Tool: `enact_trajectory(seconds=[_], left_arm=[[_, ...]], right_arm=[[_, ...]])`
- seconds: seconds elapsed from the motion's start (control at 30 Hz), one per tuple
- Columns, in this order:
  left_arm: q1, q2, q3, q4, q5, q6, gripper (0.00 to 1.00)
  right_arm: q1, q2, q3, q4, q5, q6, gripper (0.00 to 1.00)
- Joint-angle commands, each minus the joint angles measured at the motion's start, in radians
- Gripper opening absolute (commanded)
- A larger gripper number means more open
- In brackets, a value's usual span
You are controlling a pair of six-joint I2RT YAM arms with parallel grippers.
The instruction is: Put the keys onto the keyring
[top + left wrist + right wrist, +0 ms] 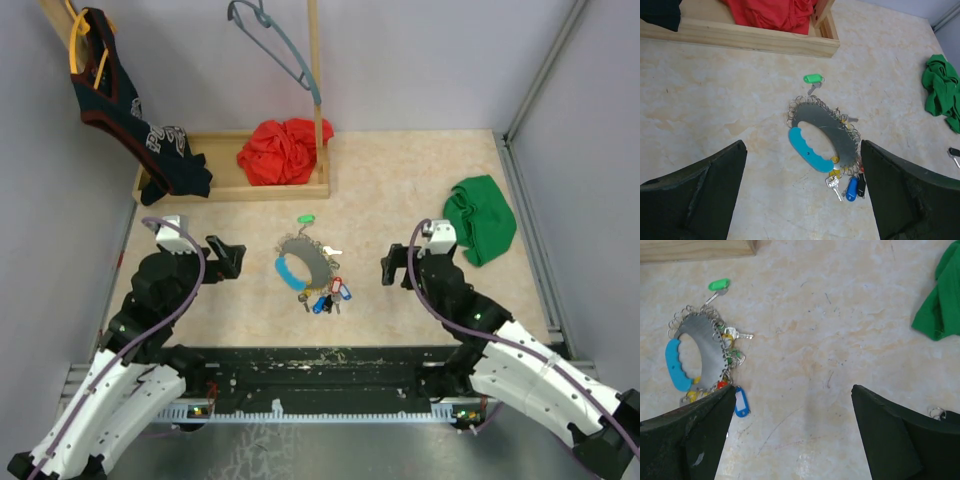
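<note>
Keyring (312,258) lies flat on table (410,190), between the two arms, long axis running far-left to near-right. Its light-blue section (290,272) faces the left arm. Most keys (328,297) bunch at the near end, apparently threaded on already.

One green-tagged key (306,218) lies loose just beyond the hoop's far end, apart from it, with its blade pointing back toward the hoop. That's the likely next pick.

Left gripper (232,258) and right gripper (388,268) are both spread wide with nothing held, each well short of the hoop.

The green key is about midway between them, marginally closer to the left. In the left wrist view it's dead ahead, centred between the fingers. In the right wrist view it's off at the far left, outside the finger span. Left arm looks like the cleaner approach: straight forward over the hoop.
</note>
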Motion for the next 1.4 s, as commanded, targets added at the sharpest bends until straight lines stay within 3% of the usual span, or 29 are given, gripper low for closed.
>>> enact_trajectory(seconds=[0.0,0.3,0.47,0.7,1.0,1.13,1.37], left_arm=[[0.014,-0.001,-0.006,0.028,0.04,0.008,1.0],[0.02,0.035,-0.01,0.04,0.086,-0.007,1.0],[0.021,0.085,-0.043,0.09,0.148,-0.06,0.99],[0.021,0.218,-0.132,0.299,0.31,-0.162,0.99],[0.02,0.518,-0.16,0.542,0.471,-0.237,1.0],[0.021,0.651,-0.14,0.596,0.483,-0.252,1.0],[0.02,0.793,-0.118,0.61,0.445,-0.254,0.97]], right_arm=[[0.004,0.001,-0.014,0.121,-0.087,-0.059,0.99],[0.004,0.113,0.023,0.19,-0.247,-0.108,0.96],[-0.018,0.255,0.072,0.214,-0.326,-0.136,0.95],[-0.119,0.455,0.134,0.298,-0.563,-0.143,0.92],[-0.235,0.733,0.212,0.48,-0.822,-0.119,0.9],[-0.24,0.904,0.296,0.514,-0.903,-0.086,0.85],[-0.24,1.092,0.376,0.541,-0.992,-0.021,0.66]])
